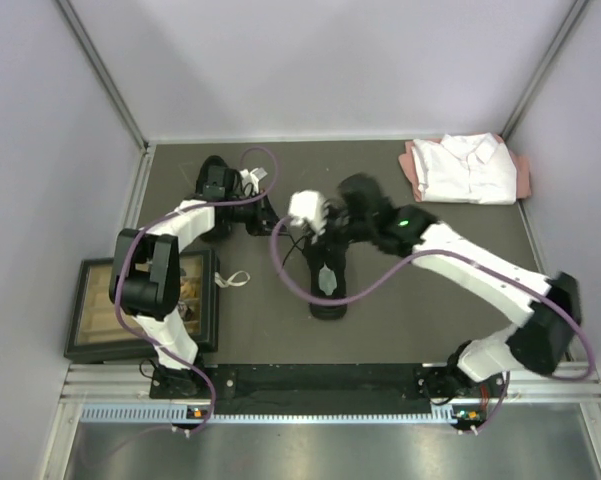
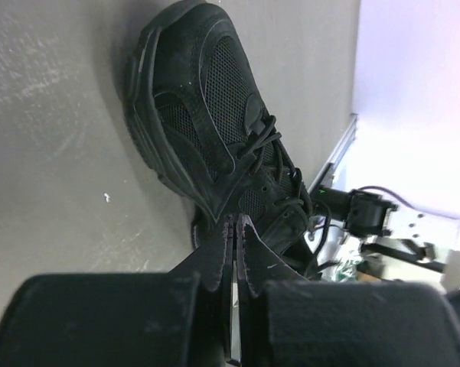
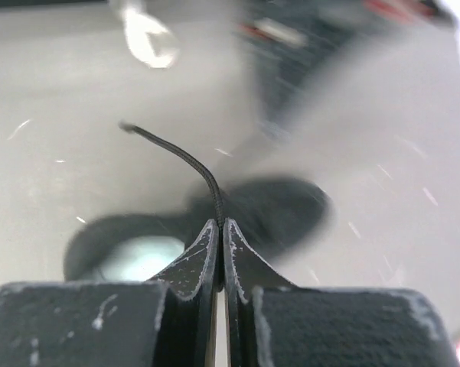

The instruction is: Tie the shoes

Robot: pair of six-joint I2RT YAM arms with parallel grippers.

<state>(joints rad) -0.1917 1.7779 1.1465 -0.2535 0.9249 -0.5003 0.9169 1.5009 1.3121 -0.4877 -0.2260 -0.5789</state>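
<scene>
One black shoe point(image 1: 328, 285) lies mid-table with its pale grey insole up; it shows blurred in the right wrist view point(image 3: 275, 206). My right gripper point(image 1: 318, 232) hovers over it, shut on a thin black lace point(image 3: 195, 164) that curves up and left from the fingertips point(image 3: 220, 223). The other black shoe point(image 1: 242, 228) lies at the back left; in the left wrist view point(image 2: 207, 115) the mid-table shoe's mesh toe and crossed laces show. My left gripper point(image 1: 265, 212) is shut, its tips point(image 2: 236, 222) in the air beside that shoe. I see nothing between the jaws.
A folded white shirt point(image 1: 462, 168) lies at the back right. A dark-framed tray point(image 1: 100, 305) sits at the left edge by the left arm. A small white loop point(image 1: 236, 279) lies on the mat. Purple cables hang from both arms.
</scene>
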